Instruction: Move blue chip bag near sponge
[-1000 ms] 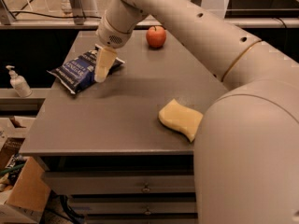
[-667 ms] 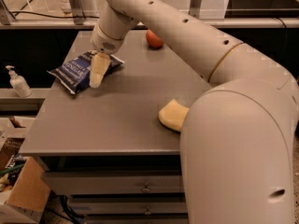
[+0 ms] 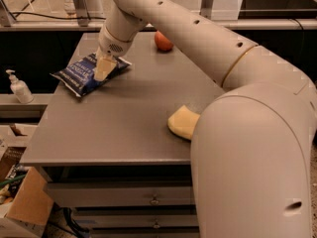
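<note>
The blue chip bag (image 3: 85, 75) lies flat at the far left of the grey table (image 3: 124, 128), dark navy with white lettering. My gripper (image 3: 102, 70) hangs from the arm right over the bag's right half, its pale fingers pointing down onto the foil. The pale yellow sponge (image 3: 182, 122) lies near the table's front right, partly hidden behind my arm's big near segment.
A red apple (image 3: 163, 41) sits at the table's far edge, partly behind the arm. A white pump bottle (image 3: 18, 87) stands on a ledge to the left. A cardboard box (image 3: 25, 202) is on the floor at lower left. Drawers run below the tabletop.
The gripper has moved left and down over the chip bag. The arm has swung left, covering more of the sponge and the apple. The bag has not moved.
</note>
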You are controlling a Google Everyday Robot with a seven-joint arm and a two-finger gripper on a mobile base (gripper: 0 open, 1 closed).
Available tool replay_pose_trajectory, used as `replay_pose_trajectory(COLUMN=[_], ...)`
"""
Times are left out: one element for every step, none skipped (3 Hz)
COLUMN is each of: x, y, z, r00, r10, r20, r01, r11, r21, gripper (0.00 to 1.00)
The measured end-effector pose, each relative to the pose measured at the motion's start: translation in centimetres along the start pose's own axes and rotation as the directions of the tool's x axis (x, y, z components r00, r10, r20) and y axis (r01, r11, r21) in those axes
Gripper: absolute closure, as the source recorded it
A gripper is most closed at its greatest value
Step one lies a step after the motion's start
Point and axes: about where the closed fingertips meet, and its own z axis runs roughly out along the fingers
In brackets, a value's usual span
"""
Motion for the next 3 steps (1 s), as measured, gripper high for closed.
replay_pose_trajectory(x=[0.4,1.2,1.7], y=[0.5,1.4,2.7], z=[-0.7,-2.0,-2.9], r00=[1.000,0.998,0.996], r10=[0.023,0.059,0.092], r20=[-0.005,-0.013,-0.013], r01=[-0.023,-0.058,-0.092], r11=[0.9997,0.9978,0.9945], r21=[0.013,0.033,0.051], gripper=[0.65,0.89,1.00])
